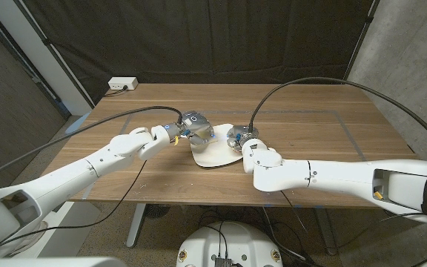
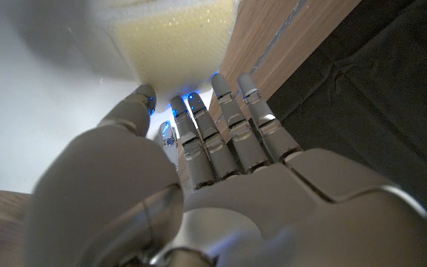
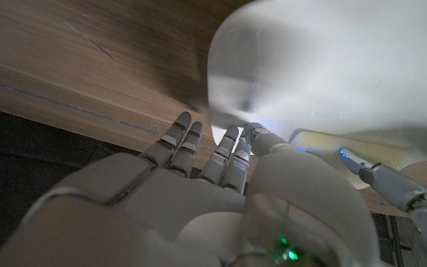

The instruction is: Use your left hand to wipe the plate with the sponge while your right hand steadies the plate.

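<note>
- The head view looks down from high above the near edge of the surface point(image 1: 310, 133), facing the dark curtain behind it; both arms enter from the bottom corners and meet at the plate point(image 1: 217, 152).
- The left wrist view sits close behind the left hand point(image 2: 221, 178), looking along its palm at the plate point(image 2: 43, 111) and the sponge point(image 2: 176, 41), both very near.
- The right wrist view sits close behind the right hand point(image 3: 199, 185), facing the plate point(image 3: 332, 67) from the other side.
- All three views share the plate; the right wrist view also catches the sponge point(image 3: 347, 148) and fingers of the left hand point(image 3: 391, 185).
</note>
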